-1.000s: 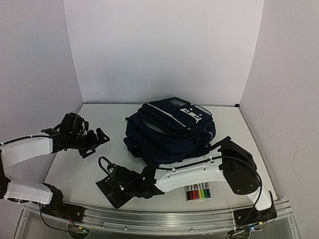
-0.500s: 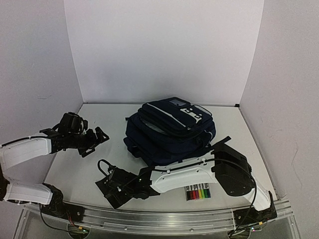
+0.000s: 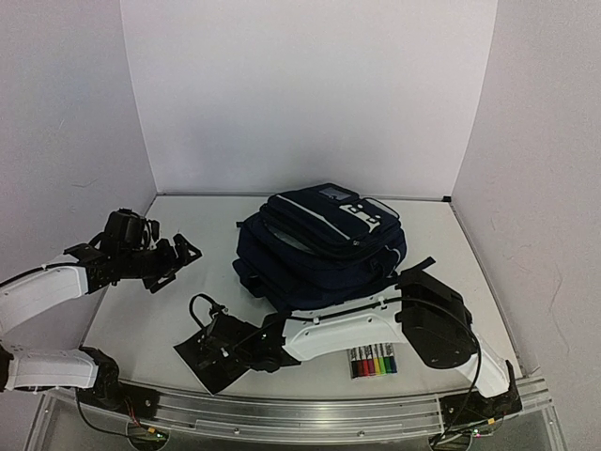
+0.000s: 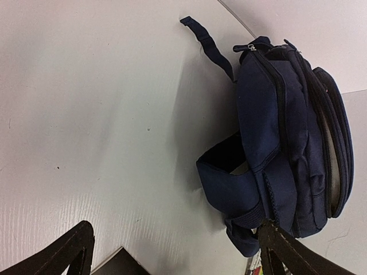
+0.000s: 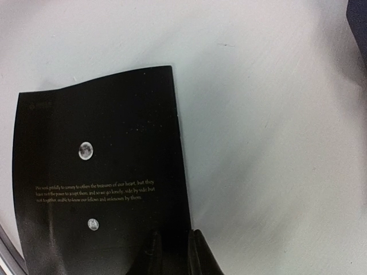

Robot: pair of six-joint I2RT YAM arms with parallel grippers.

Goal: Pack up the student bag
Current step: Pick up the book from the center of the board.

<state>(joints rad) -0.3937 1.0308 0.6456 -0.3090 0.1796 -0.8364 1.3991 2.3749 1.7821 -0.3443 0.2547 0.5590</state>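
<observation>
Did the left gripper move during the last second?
Yes. In the top view the left gripper has risen slightly; the bag has not moved.

One student bag (image 3: 319, 246). One black booklet (image 3: 197, 366), front-left of the bag. One row of coloured markers (image 3: 374, 361), front of the bag; pens too small to tally.
</observation>
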